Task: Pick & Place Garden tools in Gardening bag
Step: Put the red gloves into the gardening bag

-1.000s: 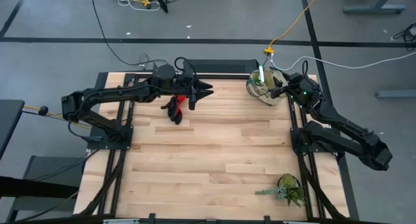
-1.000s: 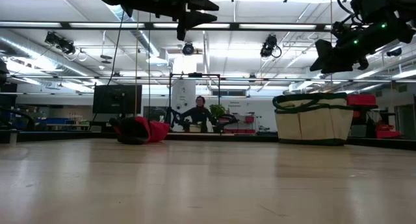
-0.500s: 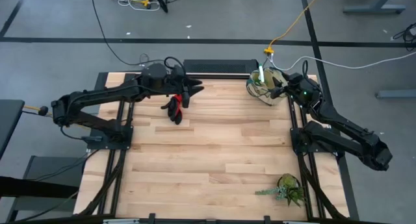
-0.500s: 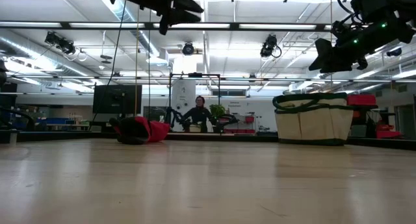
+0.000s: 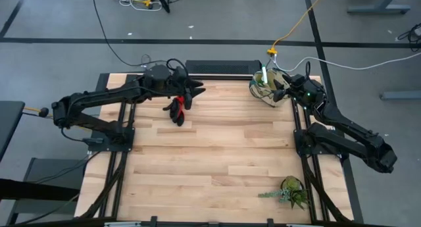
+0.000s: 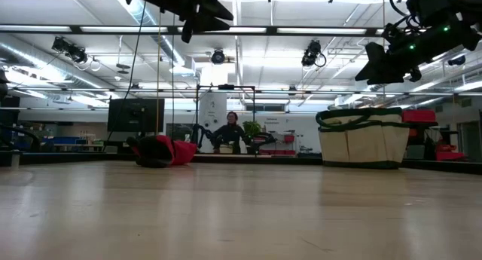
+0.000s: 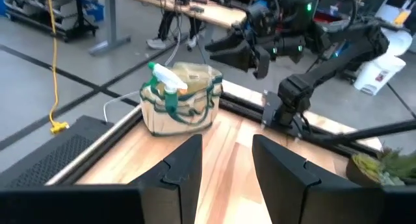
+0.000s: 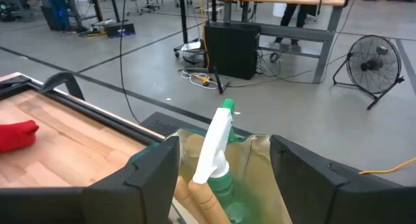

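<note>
The red-and-black gloves (image 5: pixel 176 110) lie in a heap on the table at the far left and also show in the low view (image 6: pixel 162 151). The beige gardening bag with green trim (image 5: pixel 266 87) stands at the far right corner. A green spray bottle with a white head (image 8: pixel 218 143) and a wooden handle (image 8: pixel 205 198) stick out of it. My left gripper (image 5: pixel 195 91) is open and empty, high over the table just beyond the gloves. My right gripper (image 5: pixel 279 90) is open and empty, above the bag's right side. The bag also shows in the left wrist view (image 7: pixel 179 104).
A leafy green plant (image 5: pixel 289 191) lies near the table's front right edge. The wooden tabletop (image 5: pixel 217 154) stretches between the gloves, the bag and the plant. A person sits in the room far behind the table (image 6: pixel 230 132).
My left gripper has drawn back a little toward the table's left edge, still high over the gloves and still open, and is still moving. The gloves and the bag have stayed where they were.
</note>
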You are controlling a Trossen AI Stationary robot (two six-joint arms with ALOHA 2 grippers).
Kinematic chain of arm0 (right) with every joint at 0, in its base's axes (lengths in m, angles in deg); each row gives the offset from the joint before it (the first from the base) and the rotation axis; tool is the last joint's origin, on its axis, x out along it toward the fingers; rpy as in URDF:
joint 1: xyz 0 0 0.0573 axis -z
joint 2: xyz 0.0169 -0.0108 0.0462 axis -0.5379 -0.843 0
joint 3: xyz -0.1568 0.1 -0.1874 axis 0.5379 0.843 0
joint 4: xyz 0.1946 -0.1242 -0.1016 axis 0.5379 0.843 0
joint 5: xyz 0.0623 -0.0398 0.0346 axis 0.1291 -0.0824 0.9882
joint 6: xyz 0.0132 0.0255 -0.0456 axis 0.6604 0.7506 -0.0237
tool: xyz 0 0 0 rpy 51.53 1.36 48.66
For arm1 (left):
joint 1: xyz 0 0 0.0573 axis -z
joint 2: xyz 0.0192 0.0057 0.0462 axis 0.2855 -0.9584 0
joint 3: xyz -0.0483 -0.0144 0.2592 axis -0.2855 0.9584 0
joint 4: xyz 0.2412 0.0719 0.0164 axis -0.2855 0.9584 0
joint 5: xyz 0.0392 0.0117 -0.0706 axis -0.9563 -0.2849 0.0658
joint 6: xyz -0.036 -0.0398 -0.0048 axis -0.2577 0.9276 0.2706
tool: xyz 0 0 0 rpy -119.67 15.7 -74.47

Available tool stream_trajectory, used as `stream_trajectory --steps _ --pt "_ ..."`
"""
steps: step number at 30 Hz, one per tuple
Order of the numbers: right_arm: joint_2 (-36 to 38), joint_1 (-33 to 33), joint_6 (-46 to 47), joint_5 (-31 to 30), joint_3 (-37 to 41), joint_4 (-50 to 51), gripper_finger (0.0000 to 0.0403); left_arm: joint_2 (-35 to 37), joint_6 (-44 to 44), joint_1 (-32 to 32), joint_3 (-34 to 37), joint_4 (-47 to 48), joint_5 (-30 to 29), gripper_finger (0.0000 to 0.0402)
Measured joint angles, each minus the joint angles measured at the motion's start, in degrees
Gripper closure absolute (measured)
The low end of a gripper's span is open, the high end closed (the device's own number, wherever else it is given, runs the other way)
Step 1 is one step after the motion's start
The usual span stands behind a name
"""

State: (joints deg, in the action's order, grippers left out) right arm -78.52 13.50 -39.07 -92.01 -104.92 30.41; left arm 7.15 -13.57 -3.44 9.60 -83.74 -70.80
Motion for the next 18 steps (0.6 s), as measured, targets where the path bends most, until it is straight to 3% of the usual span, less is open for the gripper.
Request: stream_trajectory --steps 3,7,13,18 --pt "0.0 0.0 -0.1 0.0 0.0 0.0 0.0160 0.0 0.4 0.0 0.0 1.3 -0.1 0.0259" --pt "0.0 0.0 -0.1 0.0 0.0 0.0 0.0160 0.0 1.9 0.0 0.0 6.0 -5.2 0.0246" --pt "0.0 0.0 -0.1 0.0 0.0 0.0 0.0160 -0.2 2.2 0.0 0.0 12.8 -13.7 0.0186" --pt "0.0 0.0 0.1 0.0 0.0 0.0 0.0160 -0.2 2.2 -0.1 0.0 15.4 -17.2 0.0135"
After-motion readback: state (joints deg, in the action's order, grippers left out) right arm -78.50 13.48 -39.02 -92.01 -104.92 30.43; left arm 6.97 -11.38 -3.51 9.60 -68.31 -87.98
